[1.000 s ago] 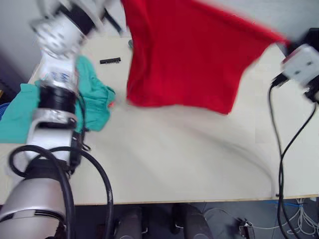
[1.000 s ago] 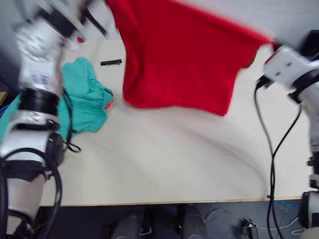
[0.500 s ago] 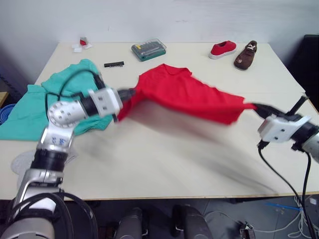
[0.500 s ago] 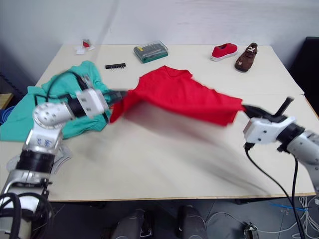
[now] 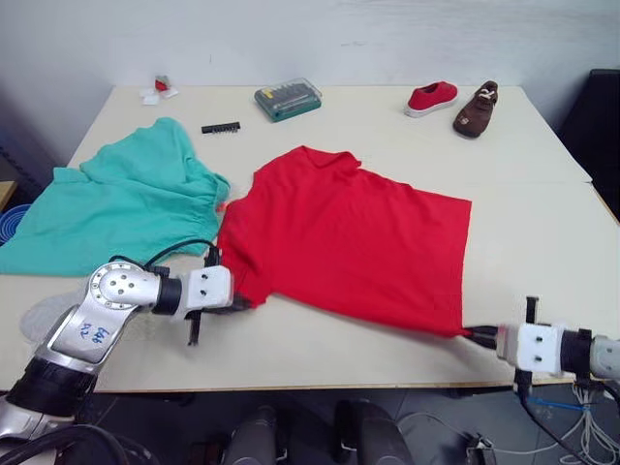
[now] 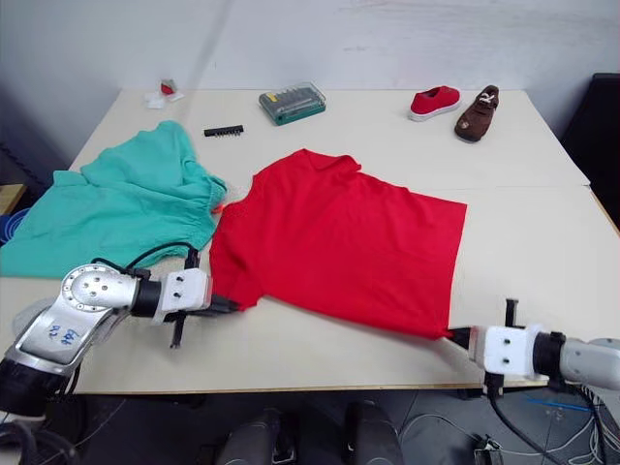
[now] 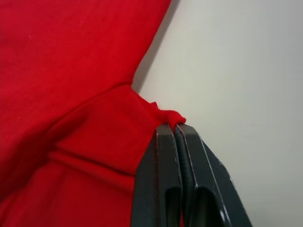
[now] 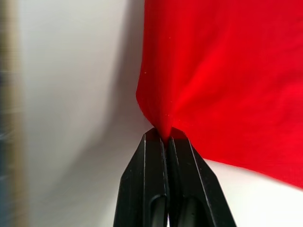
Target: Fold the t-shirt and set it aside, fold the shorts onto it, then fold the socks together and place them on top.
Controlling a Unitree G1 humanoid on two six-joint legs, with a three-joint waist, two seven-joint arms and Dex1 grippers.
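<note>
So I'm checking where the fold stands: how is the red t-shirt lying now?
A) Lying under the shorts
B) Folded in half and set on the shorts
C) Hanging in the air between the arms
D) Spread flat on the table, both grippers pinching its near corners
D: the t-shirt lies spread on the table, with the left gripper and the right gripper each shut on a near corner.

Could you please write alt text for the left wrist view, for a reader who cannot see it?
The left gripper, its two black fingers shut, pinches a bunched corner of the red t-shirt. The shirt spreads away from the grip across a pale table, with a few folds near the pinch.
</note>
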